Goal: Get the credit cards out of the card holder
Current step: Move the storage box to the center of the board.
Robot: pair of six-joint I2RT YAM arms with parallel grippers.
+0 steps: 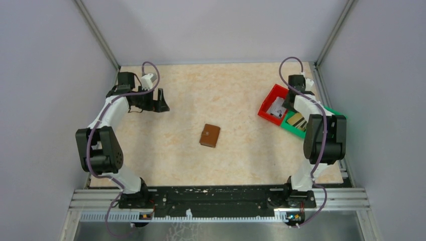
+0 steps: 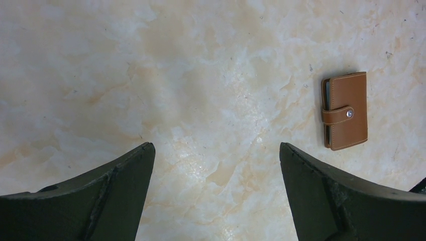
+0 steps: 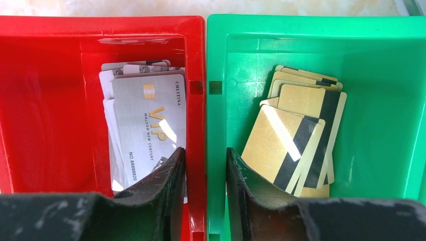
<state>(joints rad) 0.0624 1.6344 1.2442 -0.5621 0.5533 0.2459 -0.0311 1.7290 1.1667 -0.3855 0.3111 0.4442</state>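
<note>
Holder (image 1: 209, 135) first, from the top camera: it lies folded shut on the table (image 1: 226, 85), near the middle, well apart from both arms. My left gripper (image 1: 163, 102) hangs over the far left of the table, pointing right, with bare tabletop under it. My right gripper (image 1: 288, 103) is at the far right, over the red bin (image 1: 268, 102). The green bin (image 1: 290, 131) sits just to the right of the red one, touching it, partly under my right arm. I can make out pale cards in the red bin and tan ones in the green.

Left wrist camera: the 2 fingers stand wide apart with only tabletop between them, holding nothing. The holder is to the right of the gap and further out, flat, its tab closed across the open edge with a small metal stud.

Right wrist camera: the jaws are narrow. 1 finger (image 3: 168, 191) reaches into the red bin over a stack of silver cards (image 3: 145, 115), the top one marked VIP in gold. The other is in the green bin beside a fanned stack of tan cards (image 3: 296, 130) with black stripes. The 2 adjoining bin walls run between the fingers. I cannot tell whether the fingers press on those walls or on a card.
</note>
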